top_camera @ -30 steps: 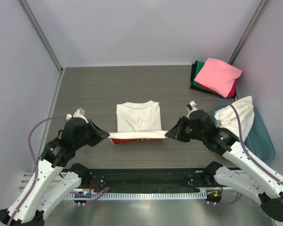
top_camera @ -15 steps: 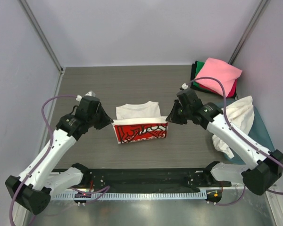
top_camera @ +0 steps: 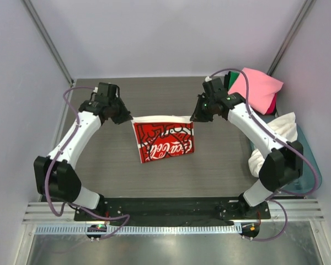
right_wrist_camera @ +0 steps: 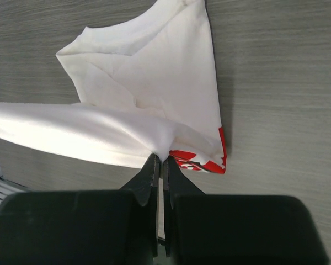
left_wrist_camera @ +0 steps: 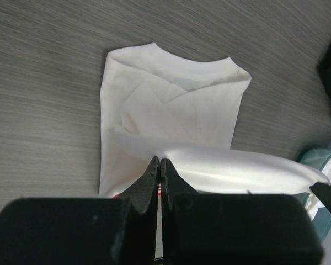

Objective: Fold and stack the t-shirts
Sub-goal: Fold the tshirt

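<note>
Item: red Coca-Cola t-shirt (top_camera: 164, 143), script facing up, at the middle of the table (top_camera: 99, 165), its white upper edge stretched between both arms. Left gripper (top_camera: 128, 117): jaws pinched together on the left corner of that edge. Right gripper (top_camera: 193, 117): likewise clamped on the right corner. Pink t-shirt (top_camera: 256, 88), folded, tops a stack at far right. Cream-white t-shirt (top_camera: 278, 130) drapes over the teal tub (top_camera: 313, 165).

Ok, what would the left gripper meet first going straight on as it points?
The left gripper, shut on the lifted edge of the Coca-Cola t-shirt, looks aimed at that shirt's white lower layer lying on the table; it would likely meet that first, though depth is unclear.
</note>
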Action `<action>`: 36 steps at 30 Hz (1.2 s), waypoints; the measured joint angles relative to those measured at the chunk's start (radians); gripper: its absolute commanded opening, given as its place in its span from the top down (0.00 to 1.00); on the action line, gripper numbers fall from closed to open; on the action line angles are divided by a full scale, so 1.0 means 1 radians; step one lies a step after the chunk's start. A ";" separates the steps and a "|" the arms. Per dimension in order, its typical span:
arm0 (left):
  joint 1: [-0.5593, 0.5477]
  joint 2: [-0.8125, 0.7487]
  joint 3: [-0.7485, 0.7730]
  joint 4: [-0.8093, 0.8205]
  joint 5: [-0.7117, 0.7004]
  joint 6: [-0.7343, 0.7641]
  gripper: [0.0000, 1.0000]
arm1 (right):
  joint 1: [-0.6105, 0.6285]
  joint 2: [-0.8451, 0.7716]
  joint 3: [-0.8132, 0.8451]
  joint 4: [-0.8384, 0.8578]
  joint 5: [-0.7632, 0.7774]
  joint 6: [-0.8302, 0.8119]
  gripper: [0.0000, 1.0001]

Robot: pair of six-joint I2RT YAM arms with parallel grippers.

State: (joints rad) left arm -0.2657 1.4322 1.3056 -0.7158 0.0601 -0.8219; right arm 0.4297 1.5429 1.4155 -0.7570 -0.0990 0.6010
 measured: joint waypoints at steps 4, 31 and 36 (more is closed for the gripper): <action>0.030 0.092 0.034 0.002 0.023 0.022 1.00 | -0.014 0.112 0.070 0.006 -0.023 -0.032 0.99; 0.225 0.825 0.585 -0.134 0.080 0.128 0.41 | -0.094 0.796 0.745 -0.002 -0.194 -0.126 0.34; 0.250 0.803 0.629 -0.180 0.071 0.154 0.41 | -0.108 0.642 0.478 0.103 -0.249 -0.128 0.39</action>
State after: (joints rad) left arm -0.0154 2.2353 1.9347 -0.8955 0.1310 -0.6678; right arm 0.3222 2.1853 1.8935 -0.6537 -0.3477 0.4728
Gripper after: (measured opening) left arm 0.591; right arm 0.634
